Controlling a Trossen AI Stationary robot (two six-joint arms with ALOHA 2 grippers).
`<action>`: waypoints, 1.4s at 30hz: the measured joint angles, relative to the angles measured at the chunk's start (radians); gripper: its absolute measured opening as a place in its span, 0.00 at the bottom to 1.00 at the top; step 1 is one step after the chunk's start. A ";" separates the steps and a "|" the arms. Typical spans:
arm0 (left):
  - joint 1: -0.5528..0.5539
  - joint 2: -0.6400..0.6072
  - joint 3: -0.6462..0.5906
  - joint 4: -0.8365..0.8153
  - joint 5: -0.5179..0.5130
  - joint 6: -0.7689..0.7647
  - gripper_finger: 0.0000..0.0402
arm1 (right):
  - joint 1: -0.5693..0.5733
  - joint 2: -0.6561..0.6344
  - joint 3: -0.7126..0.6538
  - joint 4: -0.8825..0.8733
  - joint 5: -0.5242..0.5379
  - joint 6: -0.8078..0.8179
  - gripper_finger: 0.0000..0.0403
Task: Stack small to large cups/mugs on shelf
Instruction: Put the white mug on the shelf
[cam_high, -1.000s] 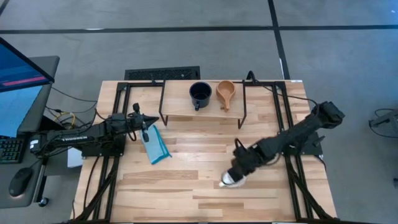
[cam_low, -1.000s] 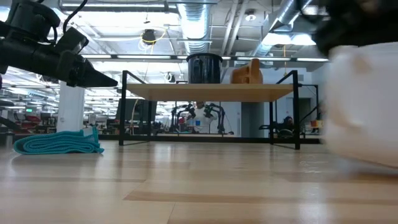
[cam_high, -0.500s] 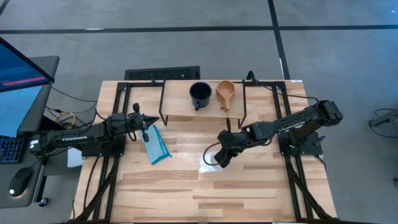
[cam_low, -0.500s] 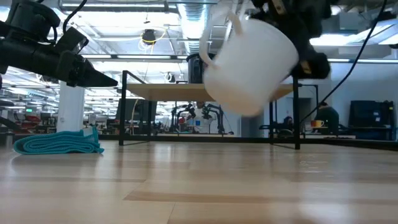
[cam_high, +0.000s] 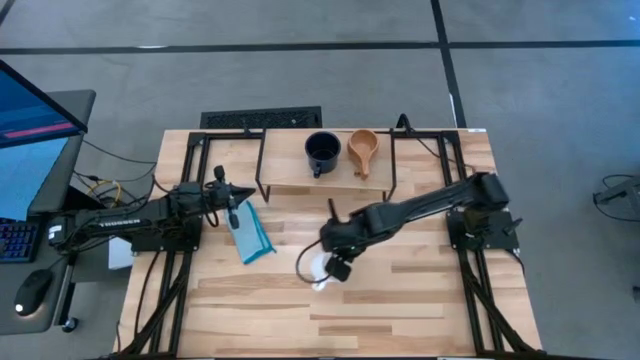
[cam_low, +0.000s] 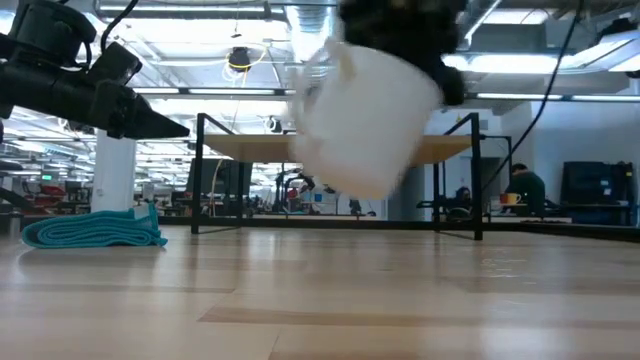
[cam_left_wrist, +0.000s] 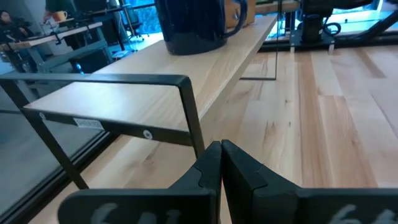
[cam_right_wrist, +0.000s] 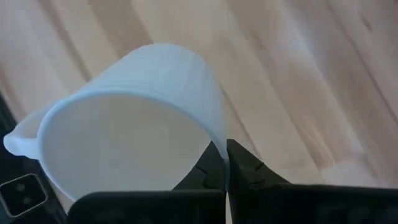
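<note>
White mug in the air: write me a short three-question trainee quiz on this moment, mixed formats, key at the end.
1. True or false: the white mug is resting on the table.
2. Which gripper grips the white mug by its rim? A) left gripper B) right gripper
3. Fill in: the two cups on the shelf are the dark mug and the ____ cup.

Key: 1 false, it hangs clear above the table. 2 B; the left gripper is shut on nothing, near the blue cloth. 3 wooden.
</note>
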 joint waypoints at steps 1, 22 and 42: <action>0.000 -0.002 0.000 -0.002 0.004 0.000 0.00 | 0.003 0.031 0.047 -0.020 -0.001 -0.026 0.02; 0.000 -0.020 0.000 -0.001 0.027 0.003 0.00 | -0.022 0.562 0.848 -0.337 -0.009 -0.314 0.02; 0.000 -0.027 0.000 0.000 0.036 0.002 0.00 | -0.020 0.616 0.880 -0.418 -0.013 -0.315 0.06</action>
